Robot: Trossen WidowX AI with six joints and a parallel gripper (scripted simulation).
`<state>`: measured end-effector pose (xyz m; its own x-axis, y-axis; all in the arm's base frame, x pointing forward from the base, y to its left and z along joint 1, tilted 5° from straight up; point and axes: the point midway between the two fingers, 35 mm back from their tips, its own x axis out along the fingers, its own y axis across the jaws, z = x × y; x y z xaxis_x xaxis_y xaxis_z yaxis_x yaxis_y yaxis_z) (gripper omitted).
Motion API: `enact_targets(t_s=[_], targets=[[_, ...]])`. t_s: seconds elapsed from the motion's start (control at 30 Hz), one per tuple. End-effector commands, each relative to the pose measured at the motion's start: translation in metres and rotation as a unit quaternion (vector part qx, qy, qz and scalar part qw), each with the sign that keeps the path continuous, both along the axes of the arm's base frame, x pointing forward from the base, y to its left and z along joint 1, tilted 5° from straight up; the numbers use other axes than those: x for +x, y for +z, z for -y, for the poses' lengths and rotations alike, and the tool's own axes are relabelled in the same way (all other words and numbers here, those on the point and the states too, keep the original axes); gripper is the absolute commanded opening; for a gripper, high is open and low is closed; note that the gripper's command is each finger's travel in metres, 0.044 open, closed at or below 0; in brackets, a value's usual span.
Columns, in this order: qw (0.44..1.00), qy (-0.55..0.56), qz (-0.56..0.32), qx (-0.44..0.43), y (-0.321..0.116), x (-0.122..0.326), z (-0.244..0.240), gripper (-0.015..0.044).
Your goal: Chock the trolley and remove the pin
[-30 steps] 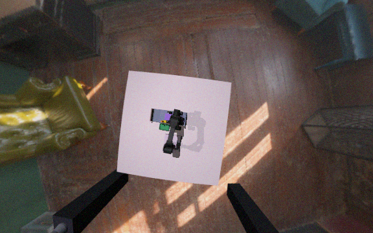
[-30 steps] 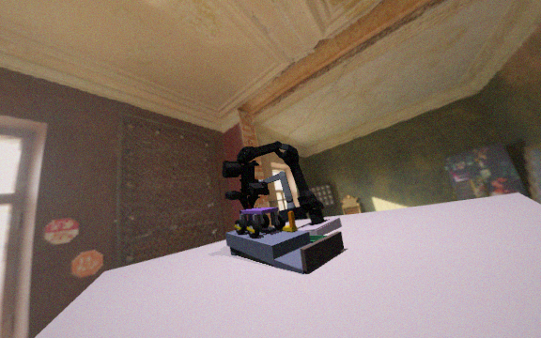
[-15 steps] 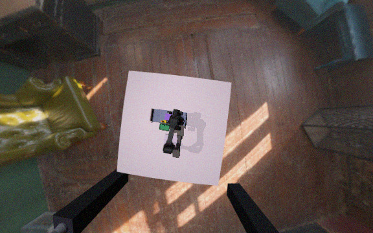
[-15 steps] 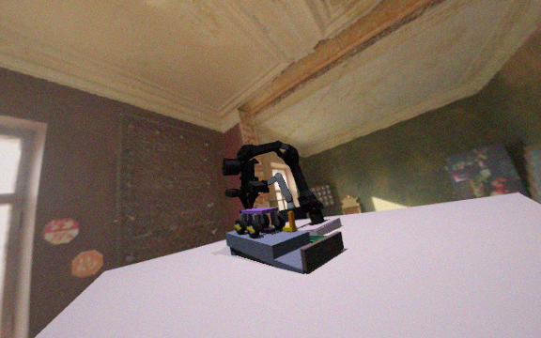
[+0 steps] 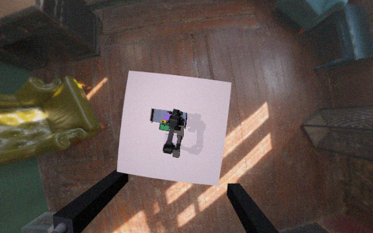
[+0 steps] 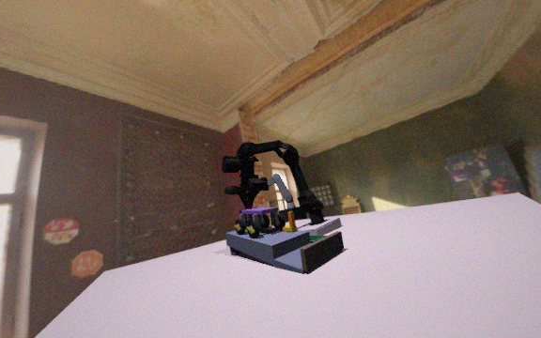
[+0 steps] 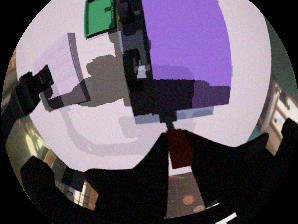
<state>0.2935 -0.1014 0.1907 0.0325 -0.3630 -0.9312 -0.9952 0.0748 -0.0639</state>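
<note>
The purple-topped trolley [image 5: 167, 116] [image 6: 259, 210] [image 7: 187, 40] stands upright on the blue-grey ramp [image 5: 158, 116] [image 6: 261, 244]. The yellow chock [image 5: 164, 122] [image 6: 291, 222] stands close beside its downhill wheel; whether they touch is too small to tell. My gripper [image 6: 249, 203] [image 7: 173, 135] is shut on the stop pin, just past the trolley's uphill end. The pin's red head [image 7: 180, 152] is between the fingers, its dark shaft reaching toward the ramp's end; whether its tip is clear of the ramp cannot be told. The green tray [image 5: 164, 127] [image 6: 317, 238] [image 7: 99, 18] lies beside the ramp.
The arm bends over from its base beside the ramp. A dark end board [image 6: 323, 251] [image 5: 151, 115] closes the ramp's low end. Ramp and tray stand on a pale square table top [image 5: 147, 155] [image 6: 393, 272].
</note>
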Motion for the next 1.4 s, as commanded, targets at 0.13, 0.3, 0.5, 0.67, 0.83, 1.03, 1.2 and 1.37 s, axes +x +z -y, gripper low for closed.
enact_targets(t_s=[0.13,0.3,0.5,0.67,0.83,1.03,1.2,1.37], targets=[[1.000,-0.002,0.004,-0.002,0.008,0.001,0.001,0.0000],[1.000,-0.002,0.004,-0.002,0.010,0.000,0.004,0.0000],[1.000,-0.002,0.004,-0.003,0.012,-0.001,0.015,0.0000],[1.000,-0.002,0.004,-0.003,0.014,-0.002,0.023,0.0000],[1.000,-0.002,0.004,-0.004,0.017,-0.002,0.030,0.0000],[1.000,-0.002,0.003,-0.004,0.015,-0.015,0.029,0.0000],[1.000,-0.002,0.003,-0.004,0.011,-0.031,0.028,0.0000],[1.000,-0.002,0.002,-0.004,0.008,-0.048,0.027,0.0000]])
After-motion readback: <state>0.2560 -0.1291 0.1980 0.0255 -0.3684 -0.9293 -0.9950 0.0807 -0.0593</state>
